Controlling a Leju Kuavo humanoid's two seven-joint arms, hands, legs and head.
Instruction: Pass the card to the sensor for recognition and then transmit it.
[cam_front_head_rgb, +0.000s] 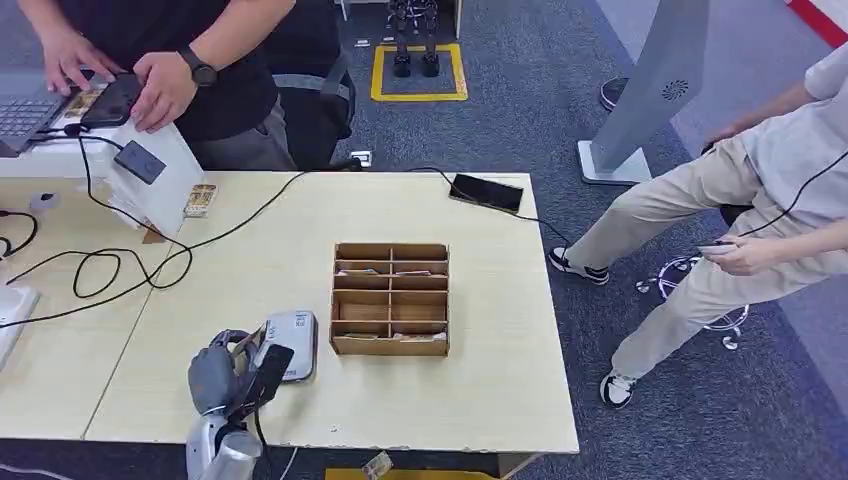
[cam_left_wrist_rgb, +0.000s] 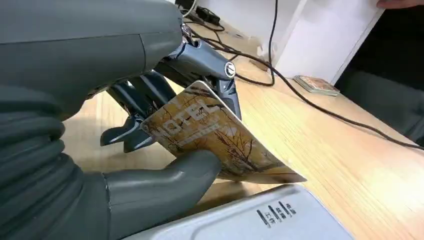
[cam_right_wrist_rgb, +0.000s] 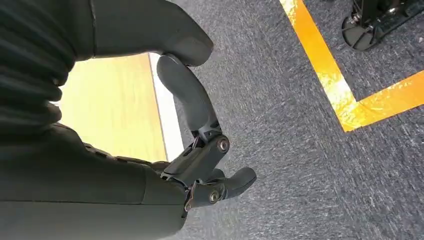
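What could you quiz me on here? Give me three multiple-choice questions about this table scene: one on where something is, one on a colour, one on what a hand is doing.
1. Where is the grey card reader?
A. Just left of the wooden organizer
B. Inside the organizer
C. On the carpet

2. What colour is the floor tape beyond the table?
A. Blue
B. Yellow
C. Green

3. What is the robot's left hand doing?
A. Resting flat with nothing in it
B. Holding a phone
C. Holding a patterned card over the reader

Answers:
1. A, the head view shows the reader on the tabletop beside the organizer's left side.
2. B, a yellow square outline lies on the carpet.
3. C, the left wrist view shows the card gripped between thumb and fingers just above the grey device.
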